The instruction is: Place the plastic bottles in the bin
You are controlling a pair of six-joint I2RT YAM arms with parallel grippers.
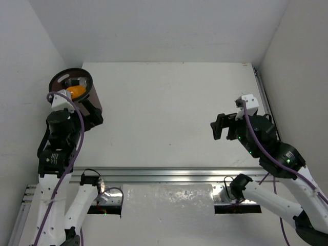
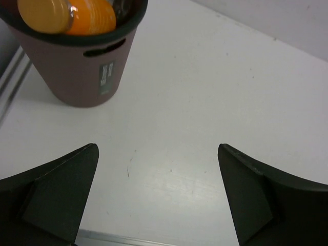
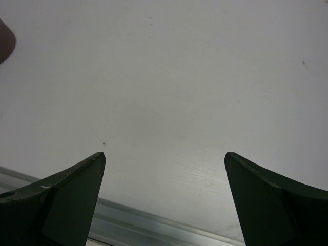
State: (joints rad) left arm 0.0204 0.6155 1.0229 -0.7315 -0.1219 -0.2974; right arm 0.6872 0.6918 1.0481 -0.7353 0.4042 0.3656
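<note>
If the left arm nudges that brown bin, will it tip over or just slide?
The bin narrows toward its base, so a push near the rim might tip it. The bottles reaching its top probably add weight. Pushed low, it would likely slide on the smooth table.

Light: bright, even, diffuse overhead.
Shadows: soft, faint beside the bin (image 2: pixel 72 72).
Glare: pale sheen on the table (image 2: pixel 177 179).
Focus: fingers (image 3: pixel 61 205) blurred, dark in wrist views.
</note>
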